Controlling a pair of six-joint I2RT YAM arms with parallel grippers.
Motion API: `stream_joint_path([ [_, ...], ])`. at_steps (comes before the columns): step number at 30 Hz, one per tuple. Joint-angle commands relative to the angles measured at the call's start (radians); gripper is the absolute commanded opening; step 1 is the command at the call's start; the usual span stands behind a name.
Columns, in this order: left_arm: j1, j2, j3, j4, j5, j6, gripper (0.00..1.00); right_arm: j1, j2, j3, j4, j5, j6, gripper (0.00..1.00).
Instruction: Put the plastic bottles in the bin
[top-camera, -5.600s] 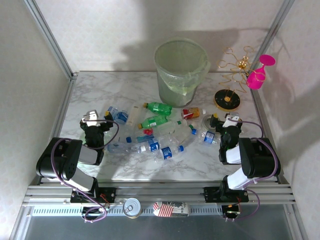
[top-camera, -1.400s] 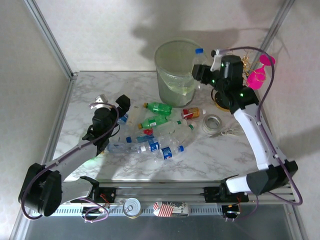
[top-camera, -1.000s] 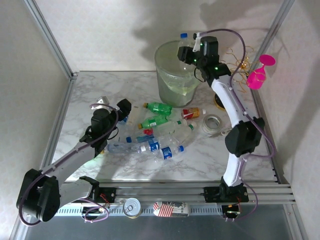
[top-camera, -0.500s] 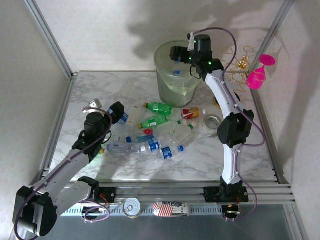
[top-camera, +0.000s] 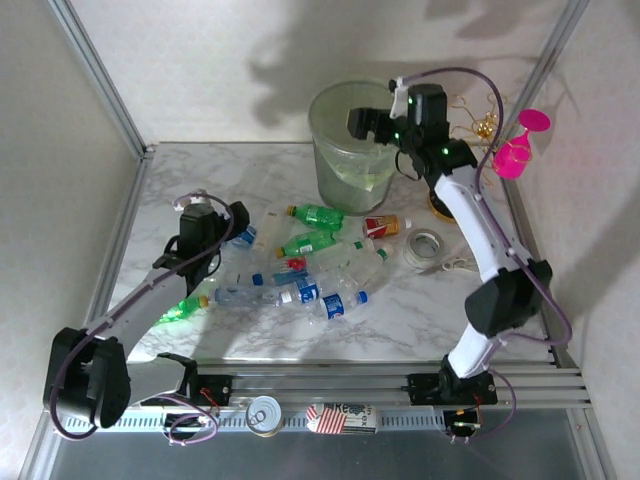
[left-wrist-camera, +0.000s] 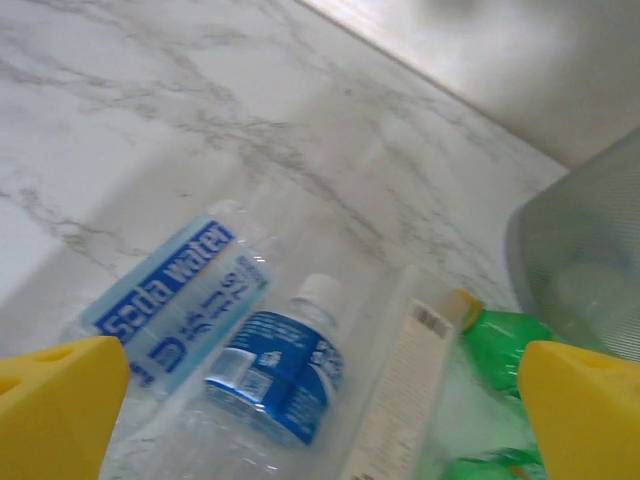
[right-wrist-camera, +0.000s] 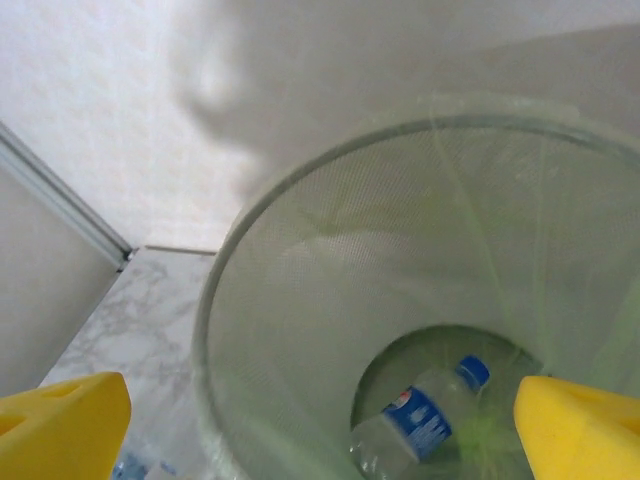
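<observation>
The left gripper (left-wrist-camera: 322, 385), jaws wide apart, is hovering over a blue-labelled bottle (left-wrist-camera: 275, 375) lying below between its fingers, cap pointing toward one o'clock. This arm is sitting nearer the loose bottles (top-camera: 305, 292). The right gripper (right-wrist-camera: 320, 420), jaws apart and empty, is hanging above the bin (right-wrist-camera: 280, 300), one bottle (right-wrist-camera: 415, 425) lying at its bottom.

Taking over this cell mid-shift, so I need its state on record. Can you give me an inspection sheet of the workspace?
Surface: marble table, no spills seen.
Job's things: pile of bottles lying mid-table; one blue-labelled bottle at the bottom of the bin.
Clutter: tape roll, pink goblet and gold wire stand at right; tin can by the front rail.
Hands: left hand open over the pile's left end; right hand open above the bin.
Cables: purple cables along both arms, no snag seen.
Surroundings: white walls, metal frame posts.
</observation>
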Motion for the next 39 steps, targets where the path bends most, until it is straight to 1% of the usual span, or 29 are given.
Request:
stream_joint_path([
  [1,0.055,0.037,0.023,-0.06,-0.047,0.026,1.0,0.016,-0.121,-0.179,0.076,-0.029,0.017,0.99],
  [3,0.086,0.063,0.024,-0.071,-0.059,0.019,1.0,0.018,-0.199,-0.299,0.105,-0.035,0.021,0.99],
  [4,0.103,0.077,0.024,-0.073,-0.048,0.01,1.0,0.017,-0.237,-0.35,0.112,-0.018,0.019,0.99],
  [7,0.127,0.126,0.024,-0.08,0.033,0.001,1.0,0.017,-0.346,-0.499,0.121,0.097,0.024,0.99],
  [10,0.128,0.172,0.035,-0.095,0.043,0.009,1.0,0.017,-0.429,-0.641,0.158,0.202,0.034,0.99],
  [11,0.13,0.189,0.042,-0.1,0.042,0.011,0.99,0.018,-0.448,-0.686,0.182,0.219,0.043,0.99],
  [15,0.13,0.25,0.079,-0.121,0.067,0.017,1.0,0.017,-0.473,-0.799,0.244,0.216,0.125,0.99],
  [21,0.13,0.316,0.127,-0.179,0.077,0.039,0.99,0.017,-0.462,-0.881,0.289,0.268,0.158,0.99],
  [23,0.13,0.336,0.137,-0.194,0.07,0.041,1.0,0.017,-0.467,-0.909,0.325,0.262,0.158,0.99],
  [25,0.13,0.357,0.148,-0.201,0.051,0.044,1.0,0.018,-0.465,-0.923,0.354,0.25,0.151,0.99],
  [30,0.13,0.412,0.193,-0.23,0.013,0.038,1.0,0.017,-0.45,-0.901,0.361,0.255,0.134,0.99],
  [34,0.131,0.438,0.207,-0.223,-0.052,0.031,1.0,0.017,-0.455,-0.926,0.389,0.229,0.139,0.99],
  [39,0.133,0.508,0.256,-0.244,-0.103,0.033,1.0,0.017,-0.45,-0.947,0.401,0.208,0.146,0.99],
])
